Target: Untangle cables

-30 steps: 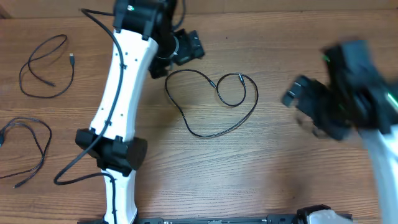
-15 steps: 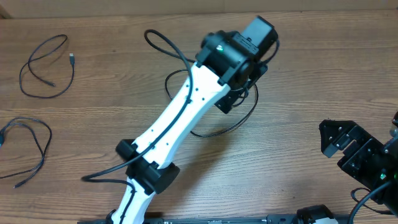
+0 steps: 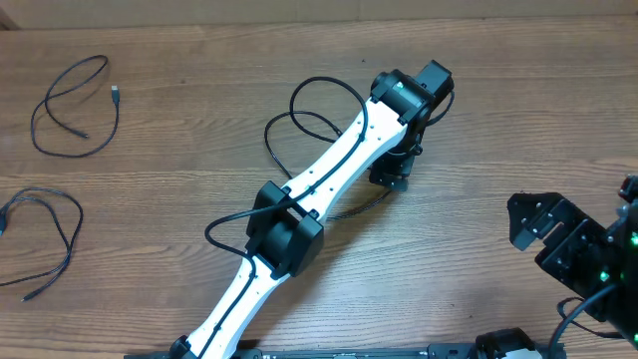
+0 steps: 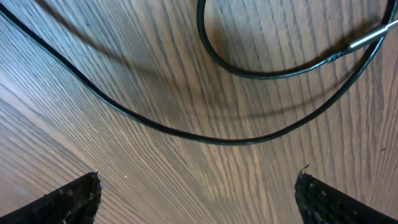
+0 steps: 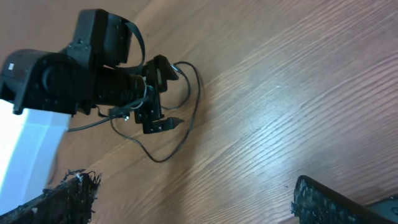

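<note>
black thin looped cable point(image 4: 211, 140) lies mid wooden table point(image 3: 498, 100), directly under left gripper point(image 4: 198, 186), jaws spread. right gripper point(image 5: 189, 186) spread too, idle, well clear. best: descend straight, close on one strand only, avoid the plug end.

Bright, even light; all views sharp.
In the left wrist view a soft, wide shadow lies on the table point(image 4: 249, 186) just beside the cable point(image 4: 186, 135).
</note>
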Available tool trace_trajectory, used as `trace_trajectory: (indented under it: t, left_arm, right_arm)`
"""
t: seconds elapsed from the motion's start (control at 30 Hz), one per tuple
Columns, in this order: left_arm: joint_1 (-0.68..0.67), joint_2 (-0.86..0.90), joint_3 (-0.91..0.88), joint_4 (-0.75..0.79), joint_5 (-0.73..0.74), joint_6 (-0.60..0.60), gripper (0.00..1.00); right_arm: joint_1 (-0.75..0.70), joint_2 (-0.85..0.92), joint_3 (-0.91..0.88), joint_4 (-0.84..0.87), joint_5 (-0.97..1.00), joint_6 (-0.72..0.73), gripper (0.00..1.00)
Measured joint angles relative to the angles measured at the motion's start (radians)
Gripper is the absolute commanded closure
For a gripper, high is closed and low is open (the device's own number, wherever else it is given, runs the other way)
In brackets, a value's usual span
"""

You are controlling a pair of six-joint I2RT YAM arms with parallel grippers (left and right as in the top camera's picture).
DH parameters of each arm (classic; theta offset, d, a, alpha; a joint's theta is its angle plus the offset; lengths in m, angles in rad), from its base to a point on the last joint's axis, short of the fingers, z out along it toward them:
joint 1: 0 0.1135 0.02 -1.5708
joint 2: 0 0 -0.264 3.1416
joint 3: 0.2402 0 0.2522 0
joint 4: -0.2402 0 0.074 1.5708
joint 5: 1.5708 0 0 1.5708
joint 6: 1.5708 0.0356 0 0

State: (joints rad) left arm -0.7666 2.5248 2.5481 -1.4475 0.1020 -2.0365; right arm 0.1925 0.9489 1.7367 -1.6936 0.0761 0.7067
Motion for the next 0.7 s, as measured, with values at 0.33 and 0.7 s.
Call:
trace_trajectory:
  t: [0.33,0.7]
  left_arm:
    - [-0.005,0.086,0.0,-0.003,0.005,-0.031,0.0]
    - [0.008,0.092,0.0,-0.003,-0.095,-0.03,0.01]
  right_arm:
    - [0.0,0.04,-0.032,-0.001,0.003,0.0,0.0]
    - [0.0,0.076,-0.032,-0.002,0.002,0.0,0.0]
